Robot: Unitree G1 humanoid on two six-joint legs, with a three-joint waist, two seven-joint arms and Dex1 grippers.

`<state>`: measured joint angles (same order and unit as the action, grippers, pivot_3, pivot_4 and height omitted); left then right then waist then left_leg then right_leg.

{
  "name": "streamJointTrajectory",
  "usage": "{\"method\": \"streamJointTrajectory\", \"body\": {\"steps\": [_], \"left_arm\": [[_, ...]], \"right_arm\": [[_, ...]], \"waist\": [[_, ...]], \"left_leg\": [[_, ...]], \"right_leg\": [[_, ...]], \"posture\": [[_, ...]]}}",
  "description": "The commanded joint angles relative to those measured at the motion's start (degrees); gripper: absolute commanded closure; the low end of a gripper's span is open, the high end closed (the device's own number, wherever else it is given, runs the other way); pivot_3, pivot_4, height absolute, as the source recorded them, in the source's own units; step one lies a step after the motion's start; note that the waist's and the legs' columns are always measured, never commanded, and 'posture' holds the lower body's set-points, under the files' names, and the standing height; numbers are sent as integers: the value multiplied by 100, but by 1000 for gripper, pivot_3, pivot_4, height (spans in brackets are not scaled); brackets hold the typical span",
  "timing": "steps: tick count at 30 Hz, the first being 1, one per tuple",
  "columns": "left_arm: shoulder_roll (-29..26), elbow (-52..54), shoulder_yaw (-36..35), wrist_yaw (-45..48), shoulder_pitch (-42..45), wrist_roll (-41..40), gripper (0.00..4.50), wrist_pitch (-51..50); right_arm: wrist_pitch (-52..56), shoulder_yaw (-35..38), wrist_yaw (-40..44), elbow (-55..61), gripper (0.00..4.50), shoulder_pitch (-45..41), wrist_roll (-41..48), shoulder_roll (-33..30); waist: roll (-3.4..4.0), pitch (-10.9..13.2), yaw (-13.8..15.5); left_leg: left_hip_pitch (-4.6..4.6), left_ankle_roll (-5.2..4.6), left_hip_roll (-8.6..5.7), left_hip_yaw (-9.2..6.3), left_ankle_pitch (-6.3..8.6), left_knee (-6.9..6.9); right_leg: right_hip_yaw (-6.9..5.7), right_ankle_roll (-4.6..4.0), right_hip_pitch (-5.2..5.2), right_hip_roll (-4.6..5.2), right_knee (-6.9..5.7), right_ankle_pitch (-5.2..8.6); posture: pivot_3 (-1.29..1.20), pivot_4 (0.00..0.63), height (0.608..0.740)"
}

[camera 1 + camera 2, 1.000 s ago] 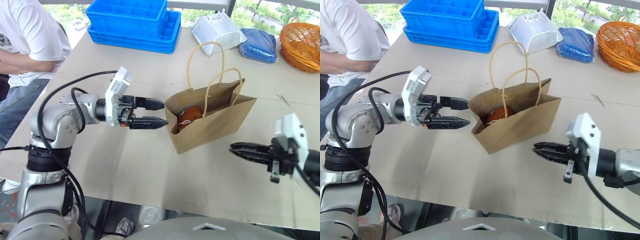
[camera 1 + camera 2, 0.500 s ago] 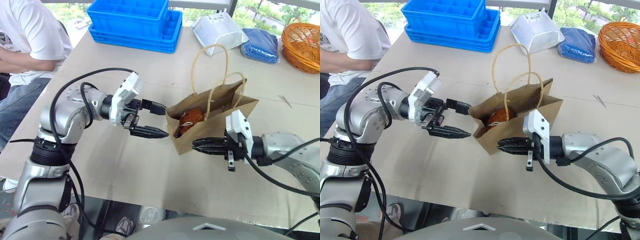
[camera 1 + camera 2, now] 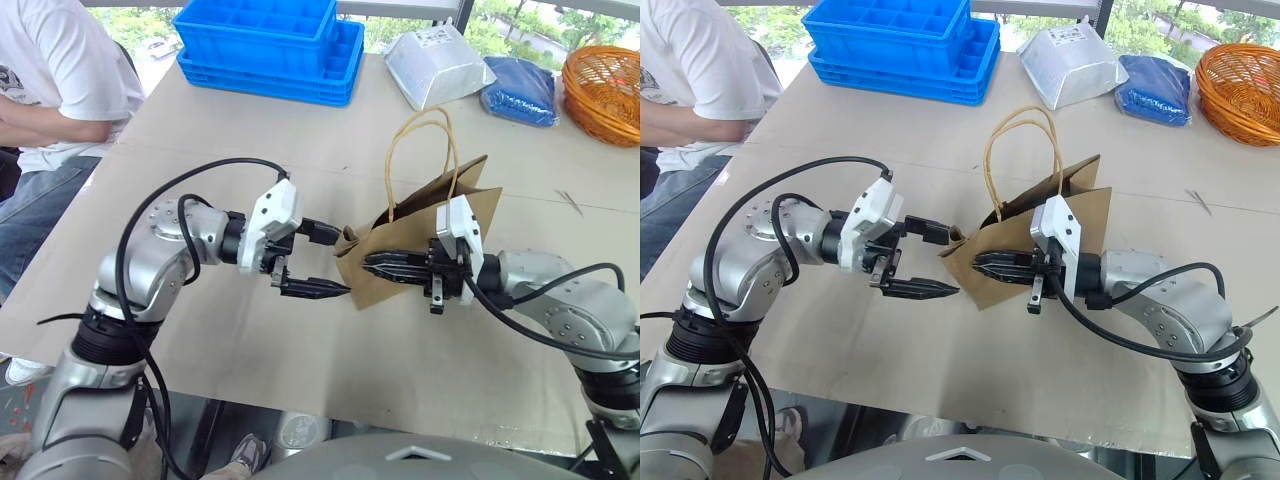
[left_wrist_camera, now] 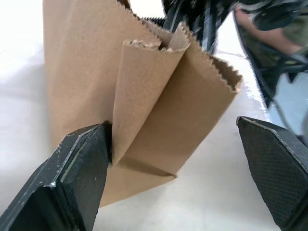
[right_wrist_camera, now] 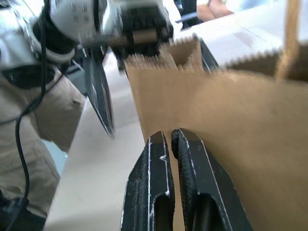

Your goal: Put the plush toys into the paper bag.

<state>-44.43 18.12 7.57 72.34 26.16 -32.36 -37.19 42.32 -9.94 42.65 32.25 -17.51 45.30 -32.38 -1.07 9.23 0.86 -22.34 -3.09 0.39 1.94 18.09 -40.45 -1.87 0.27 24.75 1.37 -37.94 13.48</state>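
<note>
Since a second ago the right gripper (image 3: pixel 378 266) has swung in from the table's near right edge to the bag's (image 3: pixel 470 215) near face, and the left gripper (image 3: pixel 333 260) has dropped and rolled at the bag's left end. That end, open a second ago with a brown toy showing inside, now looks pinched narrow, and I cannot tell where the toys are.

Nearest, the right gripper points toward 9 o'clock along the bag's front wall, its fingers (image 5: pixel 159 187) pressed together with no paper between them; whether they touch the wall is unclear. Just at 9 o'clock of it, the left gripper points toward 3 o'clock with its fingers (image 4: pixel 79 178) spread wide, straddling the bag's folded side gusset, one finger right against the crease, the other apart from the paper.

The bag stands upright at the table's (image 3: pixel 300 350) centre, its twine handles (image 3: pixel 420 140) up.

Farther off, a blue crate (image 3: pixel 270 45) sits at 11 o'clock, a silver pouch (image 3: pixel 440 62) at 12, a blue cloth (image 3: pixel 520 90) and an orange basket (image 3: pixel 605 75) at 1 to 2. A person in a white shirt (image 3: pixel 50 70) sits at 10 o'clock.
</note>
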Motion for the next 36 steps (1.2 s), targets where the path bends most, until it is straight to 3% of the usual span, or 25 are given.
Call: {"method": "streamJointTrajectory", "body": {"steps": [1,7,20,23,24,32,36], "left_arm": [[182,298,11,-480,-214,121,0,65],[787,307,-43,-1535,-434,492,0,282],[983,-308,-39,-1447,-495,901,0,1439],[859,-916,26,-1210,-278,1210,844,2001],[837,-1147,50,-1182,-143,1311,1419,2093],[988,-1940,102,-604,373,1195,4406,2313],[1029,-2018,24,-483,468,1135,4483,2268]], "right_arm": [[-18,18,110,-55,4398,-106,17,71],[-56,116,149,-104,4398,-48,1,64],[18,1622,-319,842,4398,780,585,-495],[-261,1923,-244,1139,4500,1337,547,-593],[-239,1992,-286,1217,4500,1526,442,-710],[-619,2233,-620,1557,4500,2619,-381,-923],[-749,2159,-837,1666,4500,2758,-513,-715]], "waist": [[1,-1,-2],[1,-1,1],[1,-2,18],[0,-3,11],[1,-3,7],[1,-6,-5],[1,-6,-5]], "left_leg": [[0,0,0,0,0,0],[1,0,0,-1,0,0],[1,-1,0,-1,0,1],[0,-1,-1,-1,1,1],[2,-1,-1,-1,0,1],[8,-1,-1,2,0,1],[8,0,-1,2,0,1]], "right_leg": [[0,0,0,0,1,0],[-1,0,-1,3,-2,0],[-2,0,-1,7,-2,-1],[-3,0,-1,7,-1,-1],[-4,0,-3,6,-1,-1],[-2,0,-7,1,-4,-1],[-1,0,-7,1,-4,-1]], "posture": [[0,150,740],[0,150,740],[0,150,740],[0,150,740],[0,150,740],[0,150,740],[0,150,740]]}}
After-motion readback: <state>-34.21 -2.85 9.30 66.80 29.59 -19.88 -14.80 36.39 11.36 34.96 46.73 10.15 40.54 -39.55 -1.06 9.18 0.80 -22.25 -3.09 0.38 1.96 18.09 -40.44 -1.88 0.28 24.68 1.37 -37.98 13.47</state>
